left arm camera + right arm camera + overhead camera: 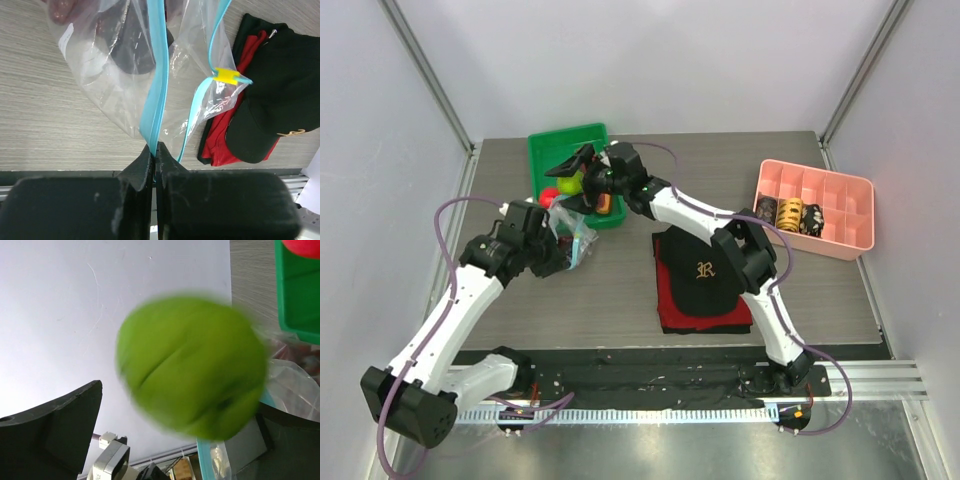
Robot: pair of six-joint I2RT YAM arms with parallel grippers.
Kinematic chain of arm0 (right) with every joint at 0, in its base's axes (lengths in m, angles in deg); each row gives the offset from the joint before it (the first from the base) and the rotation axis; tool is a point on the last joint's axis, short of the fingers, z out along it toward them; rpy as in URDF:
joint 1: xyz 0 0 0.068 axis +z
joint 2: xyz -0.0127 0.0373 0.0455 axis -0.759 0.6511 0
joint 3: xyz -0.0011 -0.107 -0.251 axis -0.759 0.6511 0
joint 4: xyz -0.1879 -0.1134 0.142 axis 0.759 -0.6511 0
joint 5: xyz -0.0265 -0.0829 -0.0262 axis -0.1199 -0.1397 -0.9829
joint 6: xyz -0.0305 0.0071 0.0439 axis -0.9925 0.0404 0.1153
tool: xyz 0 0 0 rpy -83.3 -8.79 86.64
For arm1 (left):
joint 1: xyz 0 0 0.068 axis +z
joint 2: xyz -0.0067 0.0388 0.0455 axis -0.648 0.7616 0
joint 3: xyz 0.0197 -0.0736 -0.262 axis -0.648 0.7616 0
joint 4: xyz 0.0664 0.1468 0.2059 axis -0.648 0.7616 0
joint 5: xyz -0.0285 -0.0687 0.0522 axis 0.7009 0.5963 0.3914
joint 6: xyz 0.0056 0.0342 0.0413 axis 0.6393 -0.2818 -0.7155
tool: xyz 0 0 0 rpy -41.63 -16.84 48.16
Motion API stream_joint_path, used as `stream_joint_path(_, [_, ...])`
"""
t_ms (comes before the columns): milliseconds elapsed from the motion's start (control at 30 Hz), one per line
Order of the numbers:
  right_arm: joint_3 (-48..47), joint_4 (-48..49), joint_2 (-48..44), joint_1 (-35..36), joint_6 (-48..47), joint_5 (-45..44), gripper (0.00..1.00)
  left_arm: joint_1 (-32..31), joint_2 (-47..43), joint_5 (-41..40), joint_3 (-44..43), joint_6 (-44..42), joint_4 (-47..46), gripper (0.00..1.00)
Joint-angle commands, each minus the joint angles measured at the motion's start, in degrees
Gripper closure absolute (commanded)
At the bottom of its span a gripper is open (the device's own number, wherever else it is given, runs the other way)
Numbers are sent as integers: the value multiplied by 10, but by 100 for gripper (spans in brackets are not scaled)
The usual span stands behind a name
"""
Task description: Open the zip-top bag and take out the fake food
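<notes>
Left hand (pixel 154 150), nearest me: fingers pinched tight on the teal zip strip (pixel 156 95) of the zip-top bag (pixel 110 65), which hangs just above the desk (pixel 620 290), left of the black cap (pixel 705 270). The mouth is parted and the yellow slider (pixel 226 76) sits on the other strip. Beyond it, the right hand (pixel 582 168) is over the near edge of the green tray (pixel 552 142), fingers wide, holding nothing. The green piece (pixel 190 365) sits blurred between them, touching neither that I can see; I judge it is dropping. To do this step well I would hold the right hand steady over the tray until the piece lands, and hold the left pinch firm with the mouth up. A red apple (pixel 550 196) shows at the tray's near corner. Dark red grapes show inside the bag, but I cannot count what remains. The wrist view crops the tray floor.
</notes>
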Motion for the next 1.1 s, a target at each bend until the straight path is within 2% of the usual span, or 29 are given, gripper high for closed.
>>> stream_joint_path(0, [-75, -34, -33, -4, -51, 18, 1, 1, -13, -4, -12, 0, -1, 100])
stream_joint_path(67, [-42, -35, -53, -4, -80, 22, 1, 1, -24, -2, -7, 2, 6, 100])
stream_joint_path(100, [-33, -71, -74, -3, -98, 23, 0, 1, -29, 1, -3, 1, 9, 100])
stream_joint_path(267, [52, -130, -139, 3, -195, 48, 0, 1, -102, 22, 23, -5, 27, 100])
stream_joint_path(300, [56, -190, -149, 6, -271, 46, 0, 1, -116, 19, 27, -5, 28, 100])
stream_joint_path(367, [60, -256, -184, 24, -349, 31, 0, 1, -147, 22, 30, -14, 30, 100])
stream_joint_path(400, [59, -325, -195, 32, -431, 21, 0, 1, -154, 29, 30, -20, 31, 100])
stream_joint_path(433, [52, -360, -212, 40, -460, -3, 2, 1, -159, 33, 29, -23, 28, 100])
stream_joint_path(500, [46, -438, -226, 61, -520, -16, 16, 1, -169, 43, 33, -28, 19, 100])
stream_joint_path(567, [41, -474, -257, 79, -545, -86, 26, 1, -169, 60, 43, -27, 1, 100])
stream_joint_path(733, [-50, -633, -250, 126, -583, -241, 40, 1, -160, 76, 49, -22, -19, 100])
stream_joint_path(800, [-75, -690, -235, 141, -596, -305, 41, 1, -161, 78, 48, -22, -27, 100])
stream_joint_path(833, [-86, -700, -234, 153, -597, -314, 41, 0, -163, 79, 47, -22, -29, 100])
stream_joint_path(900, [-80, -689, -241, 158, -586, -295, 47, 1, -166, 83, 49, -20, -37, 100])
stream_joint_path(1067, [4, -608, -249, 162, -539, -238, 75, 1, -184, 91, 58, -9, -63, 100])
